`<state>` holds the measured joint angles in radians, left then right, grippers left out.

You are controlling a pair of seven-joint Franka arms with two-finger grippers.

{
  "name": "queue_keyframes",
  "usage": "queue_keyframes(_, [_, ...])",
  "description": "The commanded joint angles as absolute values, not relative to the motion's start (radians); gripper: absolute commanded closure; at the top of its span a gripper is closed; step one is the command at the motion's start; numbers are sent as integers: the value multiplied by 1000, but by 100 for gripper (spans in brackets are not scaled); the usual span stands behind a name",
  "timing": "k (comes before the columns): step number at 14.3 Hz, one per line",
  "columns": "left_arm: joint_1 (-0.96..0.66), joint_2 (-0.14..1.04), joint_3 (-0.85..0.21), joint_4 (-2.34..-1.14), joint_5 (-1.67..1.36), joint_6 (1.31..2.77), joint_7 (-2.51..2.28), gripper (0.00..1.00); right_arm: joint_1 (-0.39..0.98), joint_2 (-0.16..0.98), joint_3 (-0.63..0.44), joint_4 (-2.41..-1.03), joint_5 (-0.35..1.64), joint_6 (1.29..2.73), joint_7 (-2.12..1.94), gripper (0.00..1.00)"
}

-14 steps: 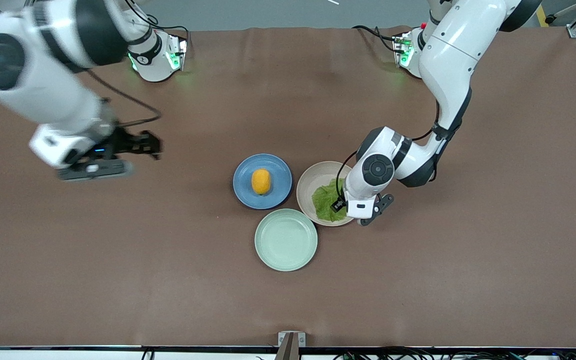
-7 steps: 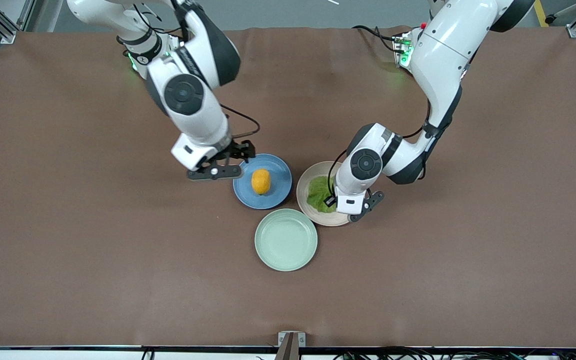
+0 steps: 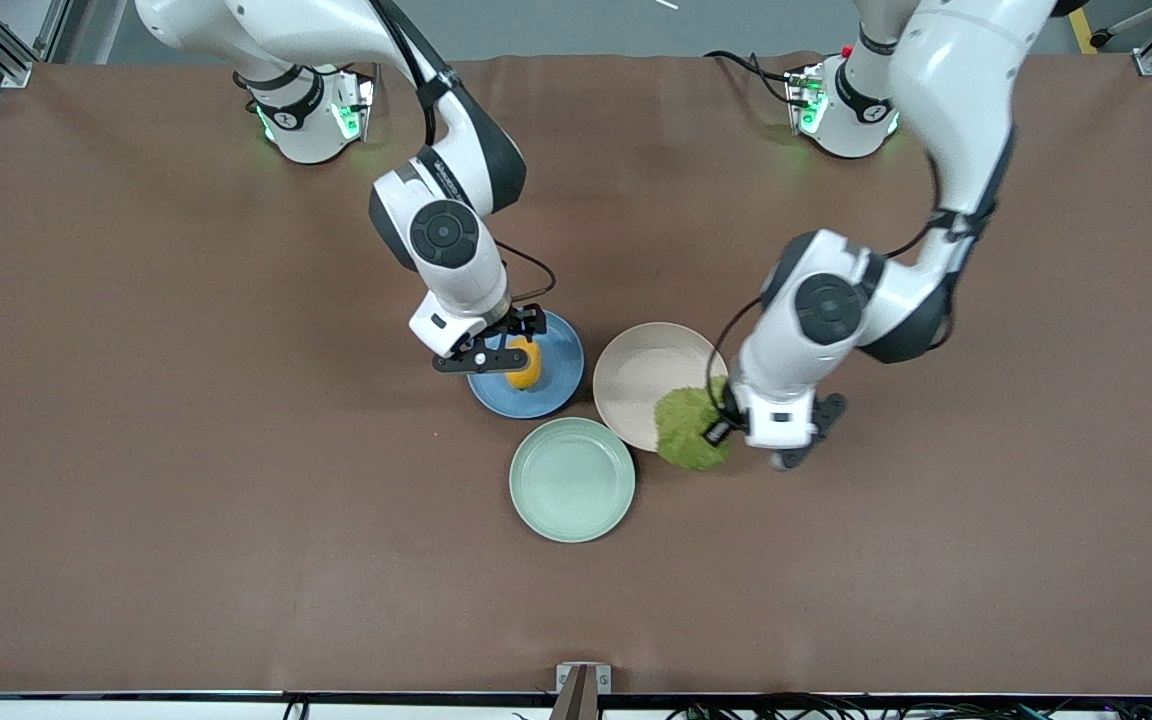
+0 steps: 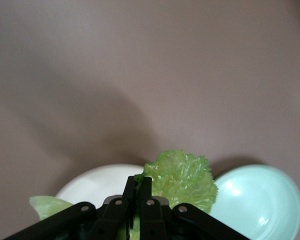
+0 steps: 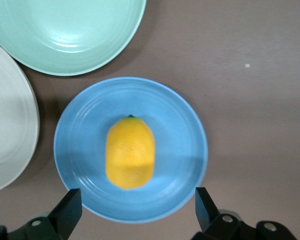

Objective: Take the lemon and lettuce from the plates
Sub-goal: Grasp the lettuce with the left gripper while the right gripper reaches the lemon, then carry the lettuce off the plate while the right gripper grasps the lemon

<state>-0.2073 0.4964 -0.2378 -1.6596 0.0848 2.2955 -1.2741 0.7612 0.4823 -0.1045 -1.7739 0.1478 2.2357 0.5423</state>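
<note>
The lemon lies in the middle of the blue plate; it also shows in the right wrist view on the blue plate. My right gripper hovers over it, open, with its fingers wide apart. My left gripper is shut on the lettuce and holds it up over the beige-pink plate's rim. In the left wrist view the leaf hangs from the closed fingertips.
A pale mint-green plate stands nearer the front camera, close to both other plates; it also shows in both wrist views. Brown table lies all around.
My right arm swept in from its end of the table to over the lemon. My left gripper closed on the lettuce and lifted it off the beige-pink plate toward its rim.
</note>
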Motion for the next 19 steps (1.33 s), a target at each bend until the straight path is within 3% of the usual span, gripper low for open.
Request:
queue_keyframes(1, [-100,430,-258,-1750,98,2278,-1220,100,790,538,-118,-1778,179,2324,552,0])
queue_keyframes(4, [24,414,-261,-1827,98,2278,-1077,100,792,589,-118,-1778,178,2362,552,0])
queue_keyframes(8, [145,489,-259,-1875,101,2364,-919,100,798,620,-104,-1779,179,2393,552,0])
queue_keyframes(9, [170,509,-259,-1867,101,2373,-884,99,799,630,-104,-1779,179,2402,552,2])
queue_keyframes(10, [190,529,-261,-1867,101,2393,-862,97,798,632,-104,-1778,179,2405,551,16])
queue_keyframes(11, [210,552,-261,-1867,103,2413,-853,88,798,632,-104,-1778,179,2405,551,31])
queue_keyframes(12, [213,573,-261,-1865,101,2421,-845,67,796,632,-104,-1778,179,2405,545,47])
queue_keyframes(13, [215,583,-261,-1864,101,2425,-845,44,790,632,-104,-1776,178,2404,540,62])
queue_keyframes(14, [215,581,-261,-1864,101,2425,-845,9,790,630,-104,-1776,179,2404,540,71])
queue_keyframes(15, [215,565,-259,-1862,103,2425,-844,0,790,629,-104,-1776,179,2402,540,78])
queue_keyframes(17, [219,494,-261,-1841,103,2408,-810,0,790,592,-104,-1776,179,2379,551,85])
queue_keyframes(19, [221,421,-261,-1789,103,2321,-685,0,785,498,-107,-1776,179,2283,569,86])
